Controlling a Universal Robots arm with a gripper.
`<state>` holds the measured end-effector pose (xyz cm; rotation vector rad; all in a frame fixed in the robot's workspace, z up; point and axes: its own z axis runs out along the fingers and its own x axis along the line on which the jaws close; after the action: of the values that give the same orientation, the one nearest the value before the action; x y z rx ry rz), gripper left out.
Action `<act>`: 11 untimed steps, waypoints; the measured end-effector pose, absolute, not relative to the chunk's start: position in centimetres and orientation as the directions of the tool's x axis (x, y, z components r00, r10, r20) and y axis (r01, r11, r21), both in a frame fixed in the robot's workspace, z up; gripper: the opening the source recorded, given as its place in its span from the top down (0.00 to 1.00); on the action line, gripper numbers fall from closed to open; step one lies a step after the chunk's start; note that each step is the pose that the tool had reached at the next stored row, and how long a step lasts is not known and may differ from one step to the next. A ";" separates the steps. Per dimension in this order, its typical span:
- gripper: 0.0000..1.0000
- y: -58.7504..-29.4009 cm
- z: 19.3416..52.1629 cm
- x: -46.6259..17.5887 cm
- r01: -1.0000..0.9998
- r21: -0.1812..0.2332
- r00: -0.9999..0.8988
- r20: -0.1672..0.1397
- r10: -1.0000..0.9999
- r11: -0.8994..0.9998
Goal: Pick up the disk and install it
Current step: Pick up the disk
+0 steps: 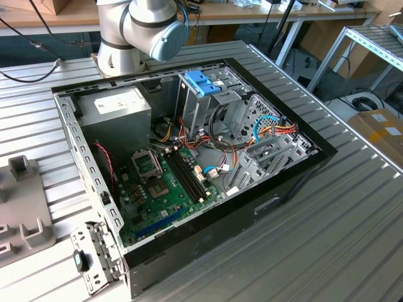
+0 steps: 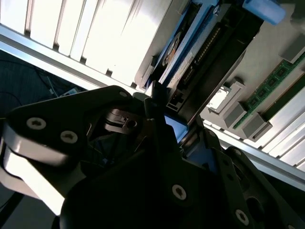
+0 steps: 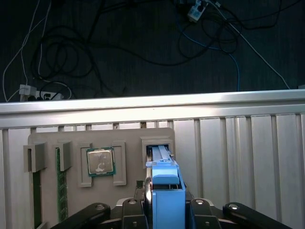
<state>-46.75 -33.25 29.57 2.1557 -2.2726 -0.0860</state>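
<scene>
First wrist view has the end effector [image 3: 167, 195] closed on the blue-framed disk [image 3: 161, 155], which stands on edge in a slot of the grey tray [image 3: 95, 138] on the ribbed counter [image 3: 238, 157]. A processor chip [image 3: 100, 161] sits in the neighbouring pocket.

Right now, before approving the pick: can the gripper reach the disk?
Probably yes: the disk stands on edge in the holder, the gripper right at its blue frame, nothing between.
</scene>
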 end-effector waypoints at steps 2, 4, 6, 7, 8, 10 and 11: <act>0.63 -33.2 29.6 -46.8 -0.998 0.045 -0.053 -0.032 -0.998 0.052; 0.63 -33.2 29.6 -46.8 -0.998 0.045 -0.053 -0.032 -0.998 0.052; 0.63 -33.2 29.6 -46.8 -0.998 0.045 -0.053 -0.032 -0.998 0.052; 0.63 -33.2 29.6 -46.8 -0.998 0.045 -0.053 -0.032 -0.998 0.052; 0.63 -33.2 29.7 -46.8 -0.998 0.045 -0.053 -0.032 -0.998 0.052; 0.63 -33.2 29.8 -46.8 -0.998 0.045 -0.053 -0.033 -0.998 0.052; 0.63 -33.2 29.8 -46.8 -0.998 0.045 -0.053 -0.033 -0.998 0.052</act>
<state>-46.75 -33.25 29.79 2.1563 -2.2732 -0.0871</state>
